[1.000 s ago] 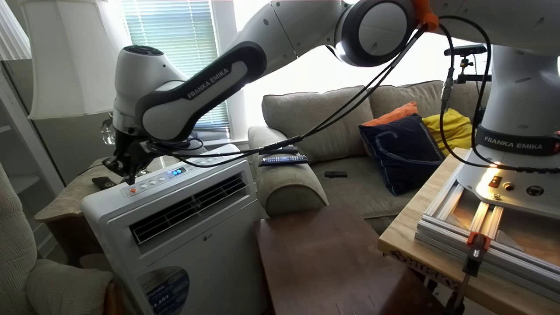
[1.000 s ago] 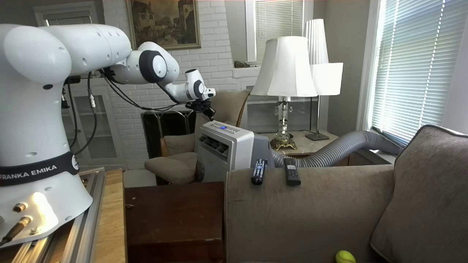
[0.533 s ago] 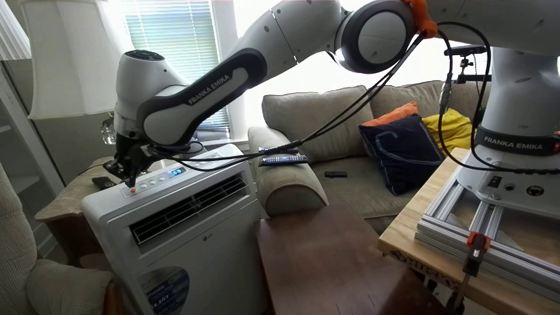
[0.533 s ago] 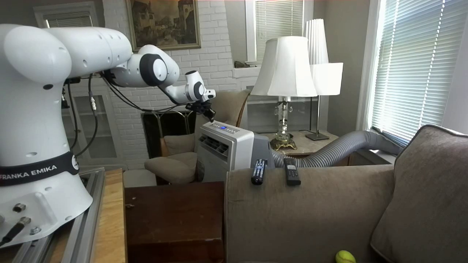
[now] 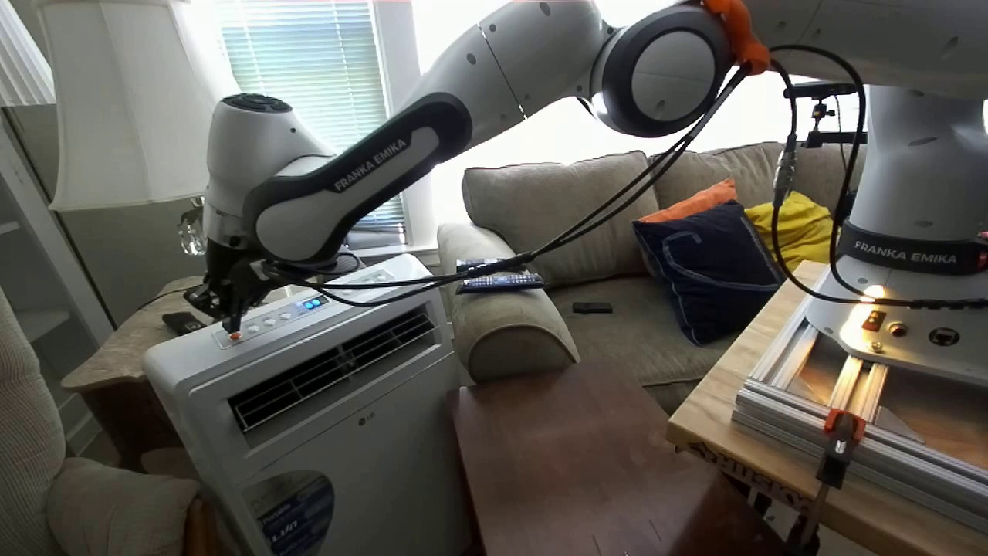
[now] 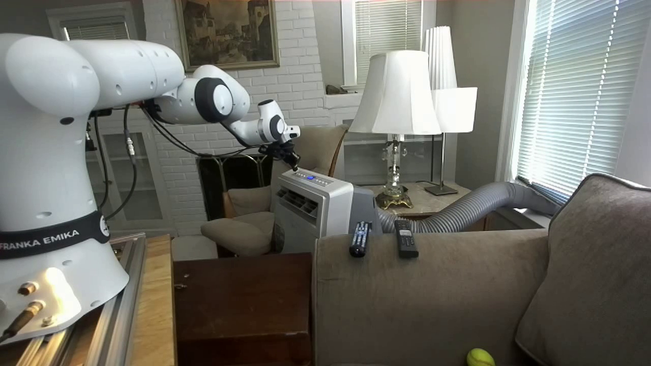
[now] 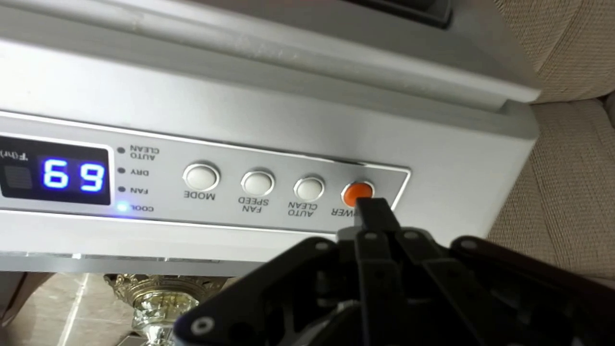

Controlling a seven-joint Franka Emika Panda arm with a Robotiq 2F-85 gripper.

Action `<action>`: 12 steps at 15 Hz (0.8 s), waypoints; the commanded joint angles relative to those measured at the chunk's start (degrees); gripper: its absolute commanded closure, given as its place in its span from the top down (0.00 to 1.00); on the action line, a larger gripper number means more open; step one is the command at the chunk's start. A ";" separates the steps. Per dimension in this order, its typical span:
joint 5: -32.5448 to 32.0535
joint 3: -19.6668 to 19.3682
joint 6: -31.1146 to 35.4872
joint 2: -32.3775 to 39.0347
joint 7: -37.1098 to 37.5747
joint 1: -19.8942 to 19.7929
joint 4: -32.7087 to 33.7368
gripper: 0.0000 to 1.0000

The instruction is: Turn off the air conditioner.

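Note:
The air conditioner is a large white boxy unit (image 5: 394,455) with a louvred front vent and a round blue sticker. It also shows in an exterior view (image 6: 335,208) and fills much of the wrist view (image 7: 269,125). Its top panel has a blue display (image 7: 72,175) reading 69, with the COOL light lit. The orange POWER button (image 7: 357,193) is at the panel's end, its lower edge partly covered by my fingertips. My gripper (image 7: 377,206) is shut and empty, pointing down at this button. It also shows in both exterior views (image 5: 234,323) (image 6: 295,165). I cannot tell whether it touches.
White buttons (image 7: 309,189) line the panel beside POWER. A lamp (image 6: 396,96) stands on a side table behind the unit. An armchair (image 5: 116,510) is close by. A brown table (image 5: 571,455) and a sofa arm with remotes (image 5: 500,283) stand at the other side.
The arm has lowered slightly. The shut fingertips have come down a little closer to the orange button. The display stays lit in blue.

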 commanded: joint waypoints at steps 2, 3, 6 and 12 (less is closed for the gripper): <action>-0.29 -0.78 -1.26 2.58 0.05 0.42 3.96 0.00; -0.27 -0.86 -1.42 2.63 0.01 0.43 3.93 0.00; -0.27 -1.09 -1.42 3.13 0.07 0.54 4.08 0.00; -0.32 -2.29 -1.80 4.66 0.99 1.24 5.68 0.00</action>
